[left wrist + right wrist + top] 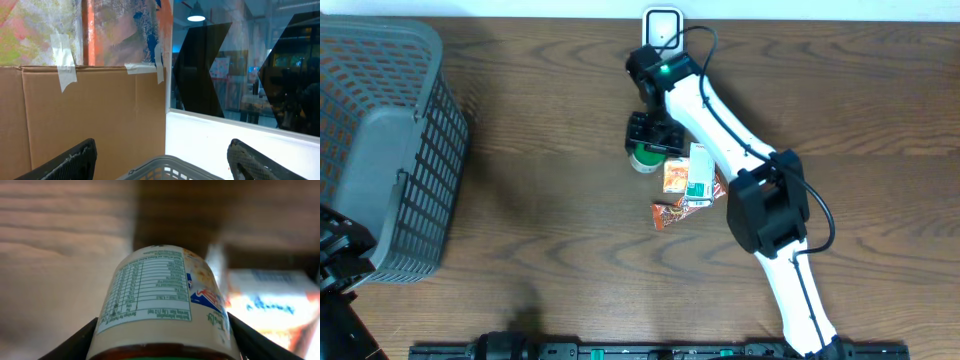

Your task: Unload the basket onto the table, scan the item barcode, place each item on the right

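Overhead: the right gripper [646,148] clasps a jar [640,162], with packets [685,185] just beside it and a scanner [662,22] beyond.

Left wrist: the left gripper [161,150] gapes wide and empty above a basket [150,170].

Right wrist: both fingers [75,345] press the sides of the jar [160,300].

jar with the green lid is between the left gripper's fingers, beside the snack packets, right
Wrong arm: the jar is between the right gripper's fingers, beside the snack packets. The right wrist view shows it; the left gripper hangs open over the basket.
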{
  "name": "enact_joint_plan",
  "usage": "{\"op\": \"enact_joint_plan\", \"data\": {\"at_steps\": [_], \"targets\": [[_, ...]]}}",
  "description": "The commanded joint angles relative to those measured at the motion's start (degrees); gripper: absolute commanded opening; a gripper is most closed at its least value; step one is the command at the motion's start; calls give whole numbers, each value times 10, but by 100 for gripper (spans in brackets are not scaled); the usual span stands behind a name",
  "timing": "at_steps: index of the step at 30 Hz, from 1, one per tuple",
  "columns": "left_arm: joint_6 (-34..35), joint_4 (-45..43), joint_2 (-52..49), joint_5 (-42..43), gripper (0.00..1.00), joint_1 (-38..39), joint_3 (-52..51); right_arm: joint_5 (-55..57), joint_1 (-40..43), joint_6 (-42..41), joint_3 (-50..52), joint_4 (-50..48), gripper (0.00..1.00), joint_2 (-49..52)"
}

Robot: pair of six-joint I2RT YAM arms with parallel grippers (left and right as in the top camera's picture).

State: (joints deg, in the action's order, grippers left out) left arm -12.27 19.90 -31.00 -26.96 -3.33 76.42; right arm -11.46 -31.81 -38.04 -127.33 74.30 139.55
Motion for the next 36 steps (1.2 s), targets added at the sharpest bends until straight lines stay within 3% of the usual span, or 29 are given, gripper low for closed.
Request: {"op": "enact_joint_plan", "data": {"at_steps": [1, 8, 16, 21, 22, 23, 28, 36], "targets": [[-7, -3, 0, -1, 84, -1, -5, 34, -28, 21, -4, -24, 69, -21], [-7, -3, 0, -1, 84, -1, -5, 62, -60, 19, -4, -25, 71, -13], [-7, -3, 0, -1, 84, -1, -5, 86, -60, 34, -4, -26, 85, -9], [-7, -3, 0, -1, 84, -1, -5, 90, -60, 61, -4, -27, 87, -8], [-7, -3, 0, -1, 84, -1, -5, 90, -60, 84, -4, -27, 80, -8], [-7, -3, 0, -1, 84, -1, -5, 90, -60, 105, -4, -27, 99, -8], [-7, -3, 0, -1, 84, -1, -5, 84, -60, 150, -4, -16, 99, -8], [-7, -3, 0, -1, 84, -1, -5, 84, -56, 156, -4, -16, 99, -6]]}}
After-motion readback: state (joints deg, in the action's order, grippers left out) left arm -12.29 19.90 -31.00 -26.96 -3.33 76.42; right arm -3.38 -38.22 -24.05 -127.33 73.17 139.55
